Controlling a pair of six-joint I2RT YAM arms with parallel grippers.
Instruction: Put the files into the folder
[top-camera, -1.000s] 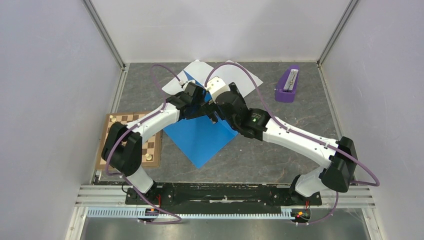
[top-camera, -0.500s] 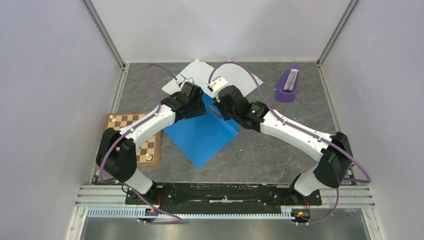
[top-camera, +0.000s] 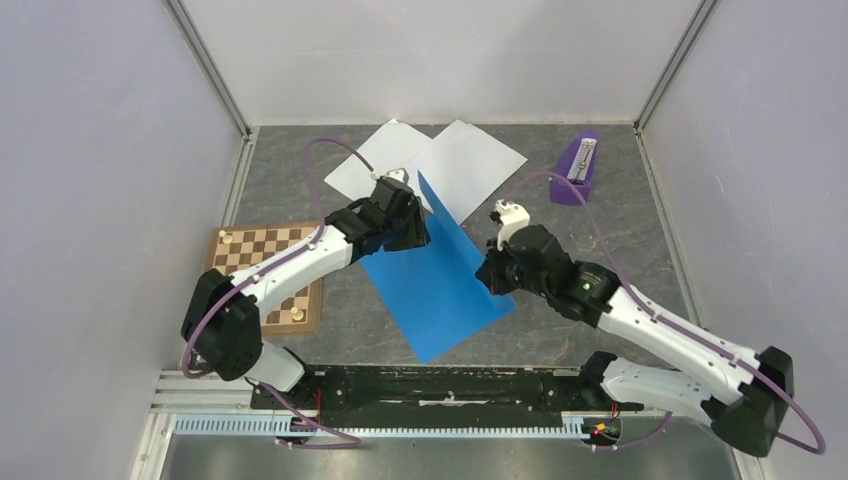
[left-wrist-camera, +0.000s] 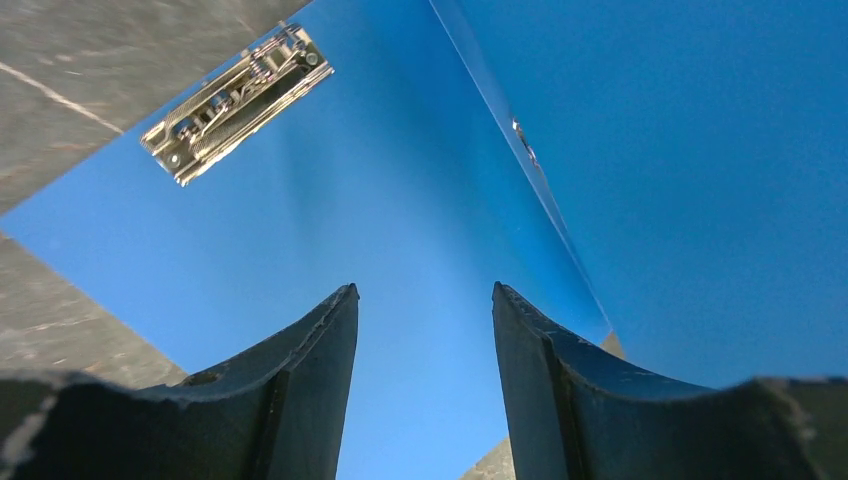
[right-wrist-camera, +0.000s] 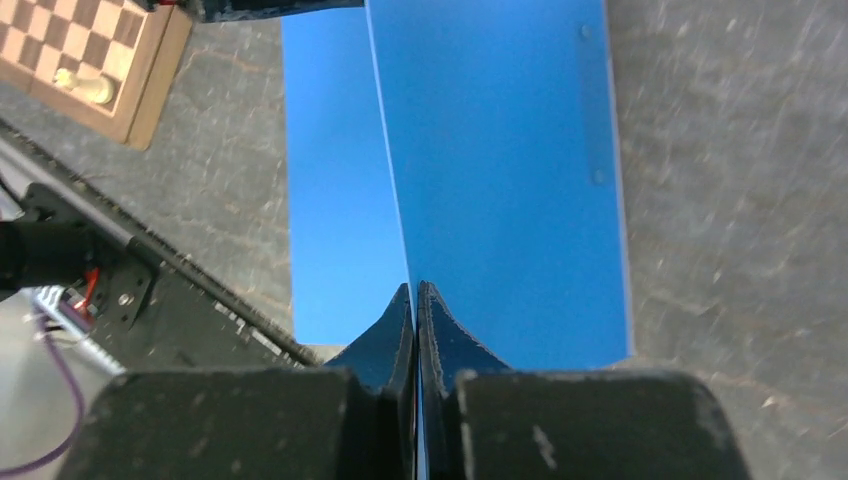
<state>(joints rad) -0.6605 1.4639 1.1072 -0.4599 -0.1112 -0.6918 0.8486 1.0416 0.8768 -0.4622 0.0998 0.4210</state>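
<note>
R fingers clamped on folder cover edge; L fingers apart over inside.

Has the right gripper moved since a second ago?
Yes. In the top view the right gripper has pulled back toward the arm bases and rightward, away from the white sheets, its fingers shut on the blue folder's cover.

Pale lilac-grey walls enclose a mottled grey stone-look tabletop; aluminium corner posts rise at the back; even, soft light.
</note>
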